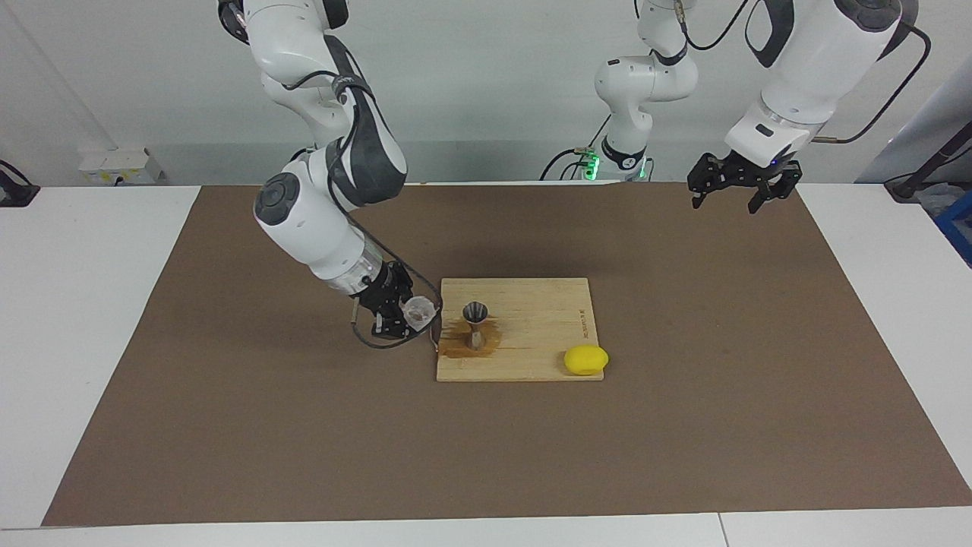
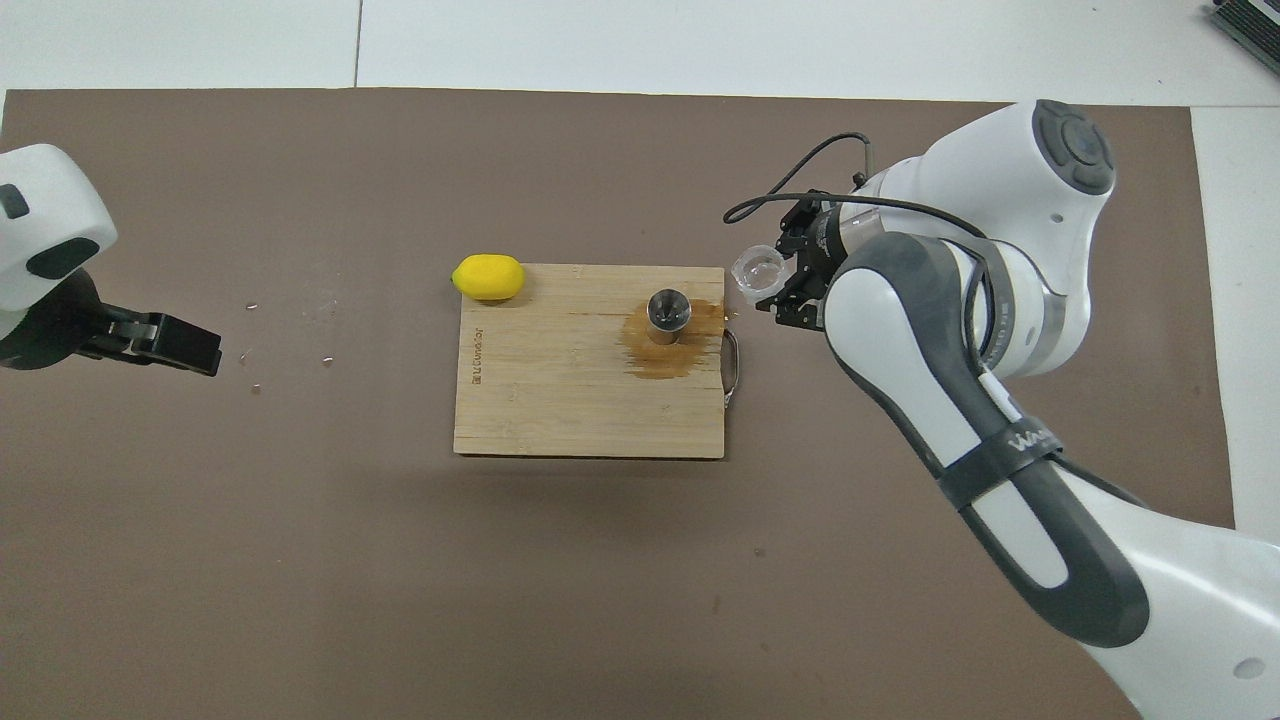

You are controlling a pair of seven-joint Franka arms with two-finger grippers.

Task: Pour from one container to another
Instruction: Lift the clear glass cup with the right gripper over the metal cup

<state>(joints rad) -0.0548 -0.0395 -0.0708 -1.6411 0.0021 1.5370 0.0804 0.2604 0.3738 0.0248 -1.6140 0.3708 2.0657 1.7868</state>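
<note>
1. The glass tumbler (image 1: pixel 417 308), tilted, is pinched in the right claw (image 1: pixel 406 313) just beside the cutting board's (image 1: pixel 531 304) metal handle (image 2: pixel 733 365).
2. The steel jigger (image 1: pixel 475 317) stands in a brown spill (image 2: pixel 660 352); its narrow mouth invites another miss, and a nudge could topple it.
3. A lemon (image 1: pixel 585 359) lies at the board's corner, out of the way.
4. The left claw (image 1: pixel 733 184) waits, spread, above the surface (image 1: pixel 683 425).

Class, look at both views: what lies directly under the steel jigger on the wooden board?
The steel jigger stands upright on the wooden board, in the middle of a brown wet stain that spreads around its foot. Whether the wood right beneath the foot is wet too is covered by the jigger itself.
</note>
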